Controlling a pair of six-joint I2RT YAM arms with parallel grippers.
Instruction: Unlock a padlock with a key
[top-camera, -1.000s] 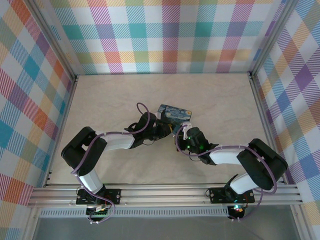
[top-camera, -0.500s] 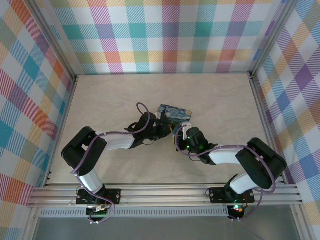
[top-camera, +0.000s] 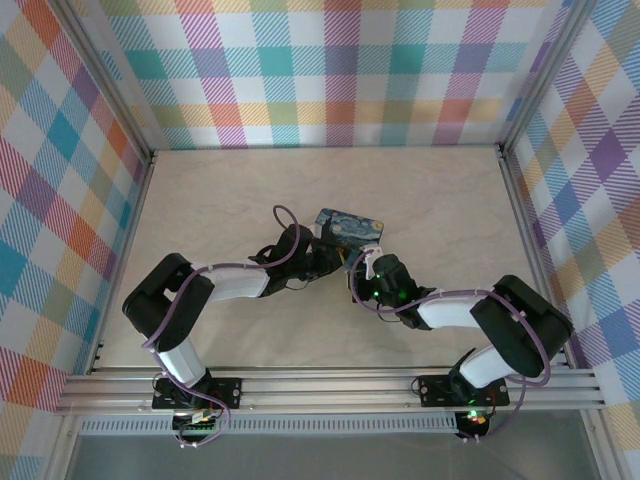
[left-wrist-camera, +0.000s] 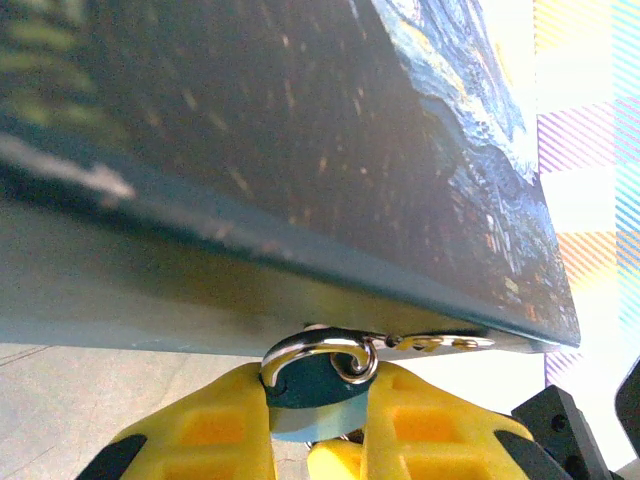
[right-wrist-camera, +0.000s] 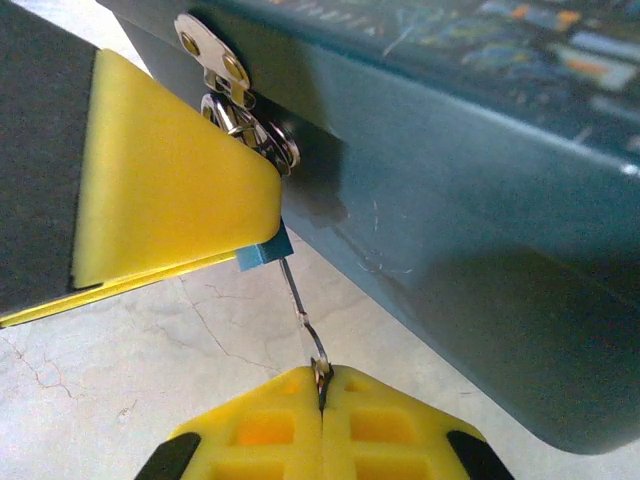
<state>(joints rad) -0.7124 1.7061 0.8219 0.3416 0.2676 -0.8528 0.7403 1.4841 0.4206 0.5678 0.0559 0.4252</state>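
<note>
Top external view: on the desk (top-camera: 200, 200), both arms are brought to the near side of the painted tin (top-camera: 350, 226). In the left wrist view, the left hand (left-wrist-camera: 315, 402) is seen clamped on the padlock (left-wrist-camera: 300, 388), which is hung from the tin's hasp (left-wrist-camera: 440, 343). In the right wrist view, the right hand (right-wrist-camera: 322, 395) is pinched together on the key (right-wrist-camera: 298, 305). Its long axis is aimed from the fingertips up to the padlock's blue underside. Whether the tip is seated cannot be told.

No legible text, label, brand, number or sign on the painted tin (right-wrist-camera: 480, 200), the blue padlock (left-wrist-camera: 305, 388), the thin key (right-wrist-camera: 300, 310) or the plaid walls (top-camera: 330, 70), with faint marks on that tin too blurred to read.
</note>
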